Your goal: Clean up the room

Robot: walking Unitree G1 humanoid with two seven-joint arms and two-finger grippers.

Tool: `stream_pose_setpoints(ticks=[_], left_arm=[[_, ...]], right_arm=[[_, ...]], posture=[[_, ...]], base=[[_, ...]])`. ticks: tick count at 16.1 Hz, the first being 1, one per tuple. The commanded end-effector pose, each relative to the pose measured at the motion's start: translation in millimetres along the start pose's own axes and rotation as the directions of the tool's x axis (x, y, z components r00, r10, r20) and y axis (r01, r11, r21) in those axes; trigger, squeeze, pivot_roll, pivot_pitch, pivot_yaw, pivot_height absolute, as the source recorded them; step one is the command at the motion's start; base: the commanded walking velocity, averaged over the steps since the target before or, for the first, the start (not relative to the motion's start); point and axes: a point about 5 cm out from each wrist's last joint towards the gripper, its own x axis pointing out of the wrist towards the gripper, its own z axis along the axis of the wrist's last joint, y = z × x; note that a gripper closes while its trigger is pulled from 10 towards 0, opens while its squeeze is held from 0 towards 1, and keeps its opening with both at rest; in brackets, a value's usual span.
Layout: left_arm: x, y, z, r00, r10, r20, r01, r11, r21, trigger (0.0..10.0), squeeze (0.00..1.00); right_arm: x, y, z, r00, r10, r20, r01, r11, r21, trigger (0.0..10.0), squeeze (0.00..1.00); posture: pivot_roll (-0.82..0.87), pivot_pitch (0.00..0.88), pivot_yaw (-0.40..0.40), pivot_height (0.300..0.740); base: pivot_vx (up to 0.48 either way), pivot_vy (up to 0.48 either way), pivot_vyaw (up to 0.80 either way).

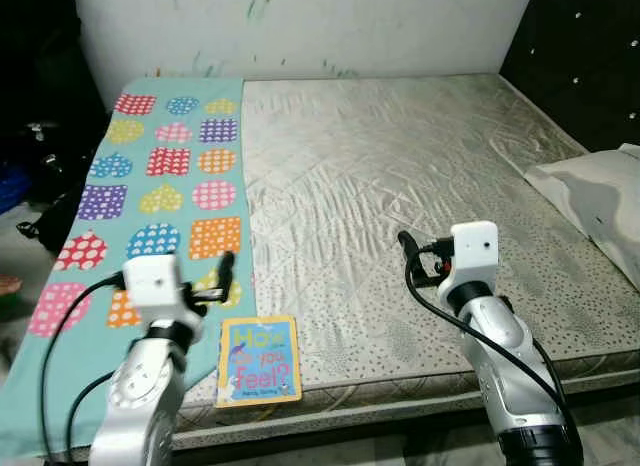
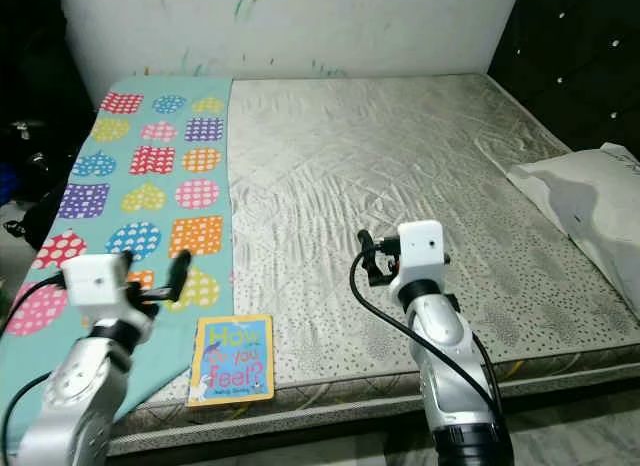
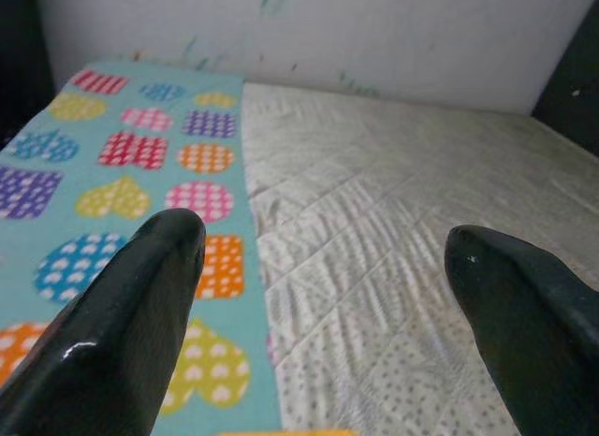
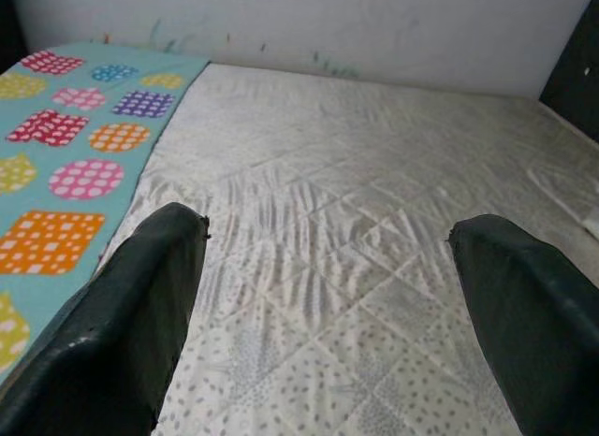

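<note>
**Bed with book at near edge**

Patterned teal sheet [image 1: 150, 176]: left strip of frame, over the mattress [image 1: 400, 206].
Left gripper [image 1: 222, 278]: lower left, fingers spread wide, holding nothing.
Children's book [image 1: 259, 360]: lower centre-left, flat at the mattress's near edge, just below and right of the left jaws.
Right gripper [image 1: 408, 248]: centre-right, jaws wide, empty, well apart from the book.
Pillow [image 1: 597, 191]: right edge.

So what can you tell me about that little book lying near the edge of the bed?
The book is a small, thin children's title with a blue cover framed in orange and yellow lettering reading "How do you feel?". It lies flat and closed, face up, at the near edge of the mattress, its left side overlapping the patterned teal blanket. The left gripper hovers just beyond it, not touching.
</note>
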Motion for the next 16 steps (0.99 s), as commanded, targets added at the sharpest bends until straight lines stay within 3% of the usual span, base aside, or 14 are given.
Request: stream_pose_setpoints(ticks=[1, 3, 10, 16], left_arm=[[-2.2, -0.5, 1.7, 1.0, 0.0, -0.001, 0.0, 1.0, 0.0, 10.0, 0.0], [-3.3, -1.2, 2.7, 1.0, -0.021, -0.004, 0.021, 1.0, -0.023, 10.0, 0.0], [-2.9, -0.9, 2.2, 0.999, -0.022, -0.029, 0.022, 1.0, -0.02, 10.0, 0.0], [-1.7, -1.4, 2.7, 0.999, -0.018, -0.031, 0.017, 1.0, -0.014, 10.0, 0.0]], right_arm=[[-1.4, -0.6, 5.8, 1.0, -0.003, 0.017, 0.003, 1.0, 0.013, 10.0, 0.0], [-2.0, -0.8, 5.1, 1.0, 0.003, 0.007, -0.003, 0.999, 0.048, 10.0, 0.0], [-4.0, 0.4, 6.0, 1.0, 0.005, 0.006, -0.006, 0.999, 0.051, 10.0, 0.0], [-3.5, 0.7, 7.1, 1.0, 0.01, 0.01, -0.01, 0.999, 0.05, 10.0, 0.0]], posture=[[-0.06, 0.106, -0.037, 0.74], [-0.06, 0.12, -0.027, 0.74], [-0.06, 0.133, -0.02, 0.74], [-0.06, 0.132, -0.022, 0.74]], base=[[0.0, 0.0, 0.0], [0.0, 0.146, 0.0], [0.0, 0.357, 0.0], [0.0, 0.0, 0.0]])
